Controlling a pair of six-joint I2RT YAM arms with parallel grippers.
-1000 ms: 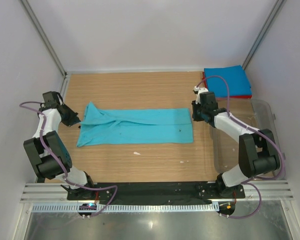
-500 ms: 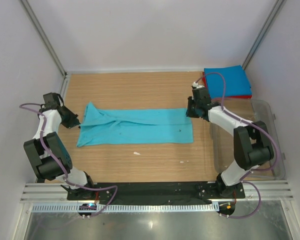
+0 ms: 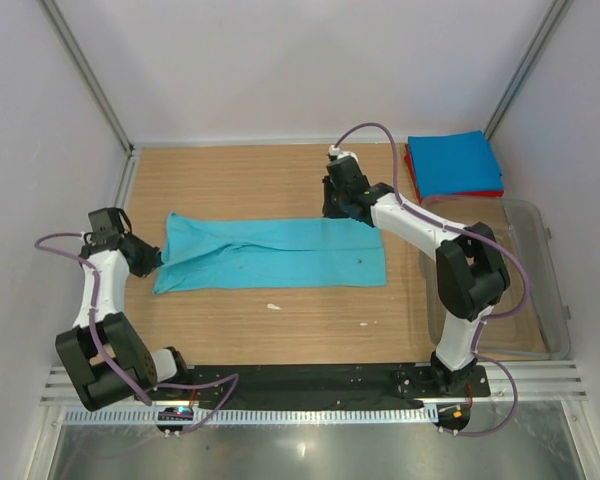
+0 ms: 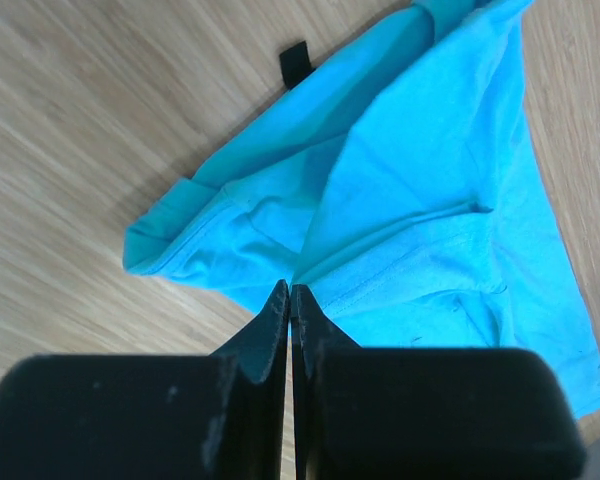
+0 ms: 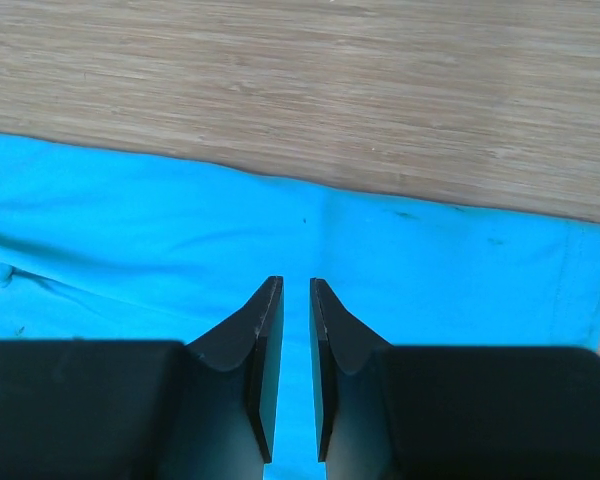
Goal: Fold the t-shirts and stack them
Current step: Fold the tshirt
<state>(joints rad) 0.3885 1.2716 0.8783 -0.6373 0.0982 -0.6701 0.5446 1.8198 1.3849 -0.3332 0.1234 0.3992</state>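
On the wooden table (image 3: 280, 330) your turquoise t-shirt (image 3: 280, 252) lies mid-fold as a long strip, left gripper (image 3: 150, 258) shut at its left end, right gripper (image 3: 331, 207) slightly parted above its far edge, so you probably pinch and fold next.

We take this for a robotics lab cell, not a home or a shop. Plain white panels (image 3: 310, 70) close in the wood-grain table (image 3: 280, 180) from 9 through 12 to 3 o'clock, held by bare aluminium posts (image 3: 85, 70) at about 11 and 1 o'clock. At 6 o'clock we see two small arms, the left arm (image 3: 95, 290) and the right arm (image 3: 420, 225), bolted to a black base plate (image 3: 310, 378) on aluminium rails (image 3: 70, 385), with a slotted cable duct (image 3: 310, 413) just below. Purple cables (image 3: 370, 126) loop loose along the arms. A clear plastic tub (image 3: 545, 260) sits at 4 o'clock. The only homely things are the turquoise t-shirt (image 3: 280, 255) at the centre and the folded blue t-shirt (image 3: 455, 160) on top of a red one at 2 o'clock.
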